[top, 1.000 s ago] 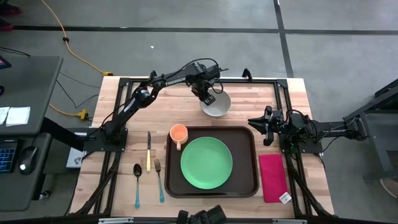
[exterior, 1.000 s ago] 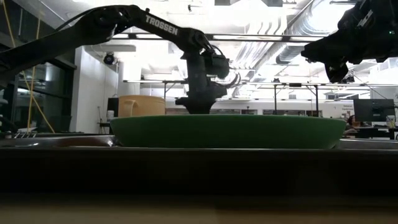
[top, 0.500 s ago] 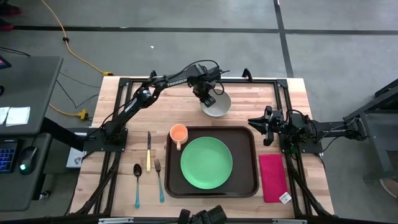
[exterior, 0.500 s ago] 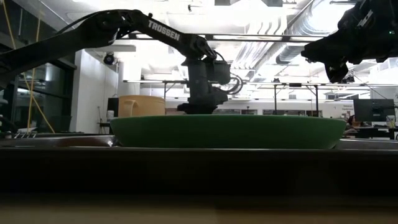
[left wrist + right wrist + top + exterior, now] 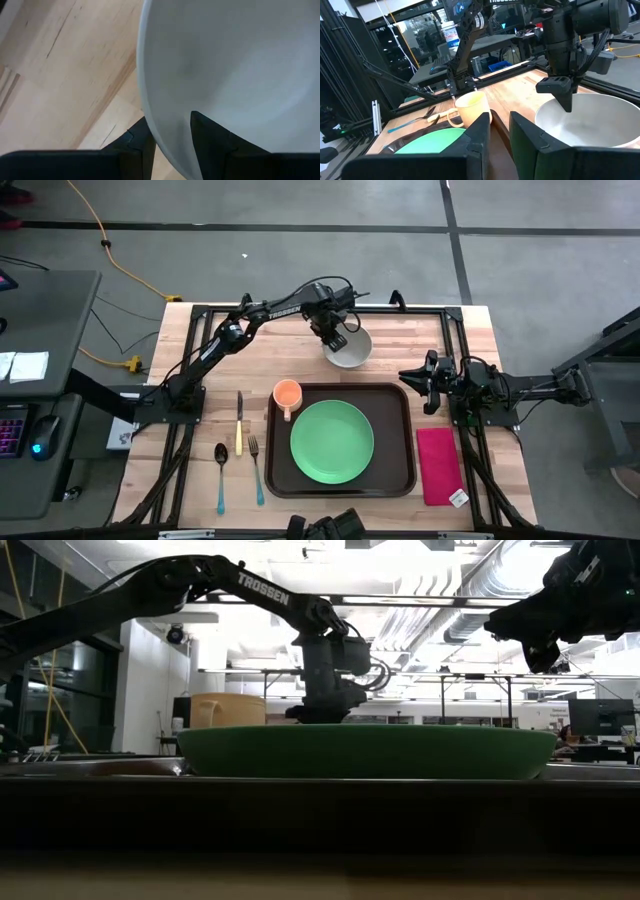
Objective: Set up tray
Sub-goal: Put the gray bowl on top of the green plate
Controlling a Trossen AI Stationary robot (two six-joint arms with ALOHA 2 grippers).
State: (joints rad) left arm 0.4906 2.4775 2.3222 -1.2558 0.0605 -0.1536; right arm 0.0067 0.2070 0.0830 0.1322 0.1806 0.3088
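Tray [image 5: 340, 481], dark brown, sits at the table's front centre holding a green plate [image 5: 332, 442] and an orange cup [image 5: 287, 393] in its far-left corner, with a pink napkin [image 5: 438, 465] just off its right side and a knife [image 5: 239, 428], fork [image 5: 256, 470] and spoon [image 5: 221, 475] off its left. White bowl [image 5: 350, 347] rests on bare wood behind the tray, and the left gripper [image 5: 335, 335] straddles its rim, still open, one finger inside and one outside (clear in the left wrist view). Right gripper [image 5: 419, 381] hovers beside the tray's far-right corner, fingers slightly parted, holding nothing.
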